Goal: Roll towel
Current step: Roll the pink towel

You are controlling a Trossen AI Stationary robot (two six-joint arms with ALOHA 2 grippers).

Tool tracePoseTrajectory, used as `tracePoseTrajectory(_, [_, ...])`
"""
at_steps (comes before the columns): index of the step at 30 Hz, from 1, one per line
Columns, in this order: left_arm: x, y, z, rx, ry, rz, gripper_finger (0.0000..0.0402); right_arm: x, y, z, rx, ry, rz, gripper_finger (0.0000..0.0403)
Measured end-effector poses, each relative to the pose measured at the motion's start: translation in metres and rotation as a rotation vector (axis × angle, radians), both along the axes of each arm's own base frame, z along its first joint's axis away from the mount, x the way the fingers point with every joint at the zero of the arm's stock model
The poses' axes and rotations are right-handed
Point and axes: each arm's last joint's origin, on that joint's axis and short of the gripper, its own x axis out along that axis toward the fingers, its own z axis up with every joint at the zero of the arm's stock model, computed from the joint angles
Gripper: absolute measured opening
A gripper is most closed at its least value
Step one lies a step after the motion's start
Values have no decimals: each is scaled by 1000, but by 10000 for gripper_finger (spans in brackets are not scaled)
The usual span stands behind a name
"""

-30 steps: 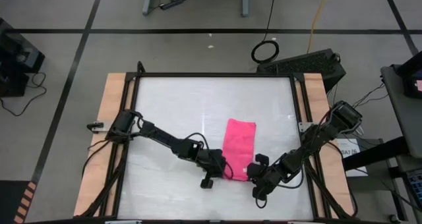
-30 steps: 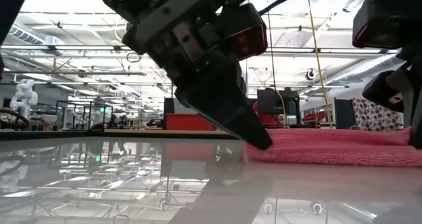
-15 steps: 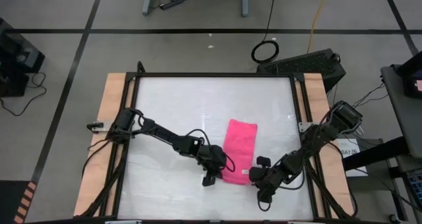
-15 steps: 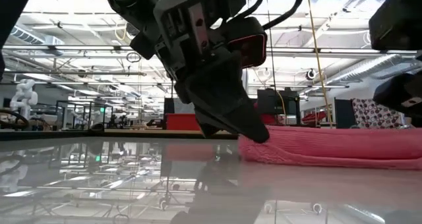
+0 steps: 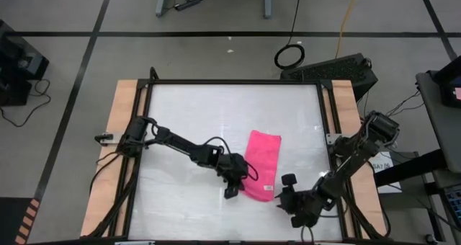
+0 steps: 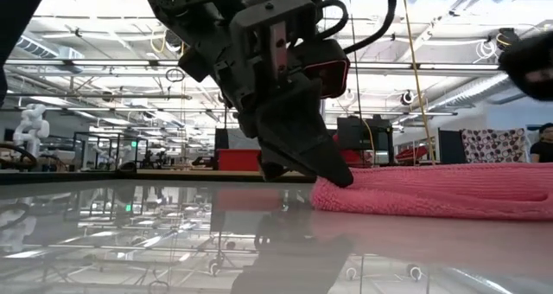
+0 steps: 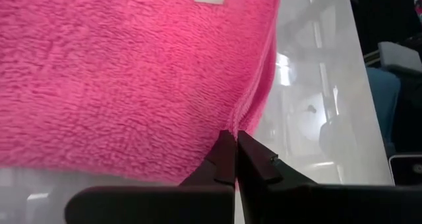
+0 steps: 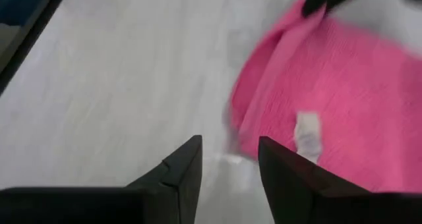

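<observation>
The pink towel (image 5: pixel 261 162) lies flat on the white table, its long side running from far to near, with a white tag (image 8: pixel 306 135) on top. My left gripper (image 5: pixel 238 187) is shut at the towel's near left corner; in the low view its tips (image 6: pixel 341 177) meet the towel's end. My right gripper (image 5: pixel 283 191) stands open just off the towel's near right corner. Its fingers (image 8: pixel 188 165) are over bare table, with nothing between them. My left gripper pinches the towel's near left corner (image 7: pixel 231 126) between its two shut fingers, at their very tips. The fingers slant down from the table's left. That corner (image 8: pixel 283 53) is raised a little with its edge turned up, and the remainder of the towel lies on the table.
A black frame (image 5: pixel 230 83) borders the white table, with wooden strips (image 5: pixel 124 130) along both sides. Bare tabletop stretches beyond the towel's far end and to its left. Cables and a black ring (image 5: pixel 289 55) lie on the floor past the far edge.
My right gripper has opened, rolled, and drawn back from the towel's near right corner toward the table's near right. My left gripper has rolled and gone slightly toward the far side with the near left corner, while the rest of the towel lies about where it was.
</observation>
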Motion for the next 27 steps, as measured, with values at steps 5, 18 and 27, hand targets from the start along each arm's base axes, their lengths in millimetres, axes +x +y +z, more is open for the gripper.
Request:
tracePoseTrajectory(5, [1, 3, 0, -5, 2, 14, 0, 0, 10, -18, -113, -45, 58, 140])
tracePoseTrajectory(18, [0, 4, 0, -2, 13, 15, 0, 7, 14, -40, -185, -112, -13, 204])
tracePoseTrajectory(27, [0, 4, 0, -7, 16, 22, 0, 24, 18, -49, -230, -123, -15, 192])
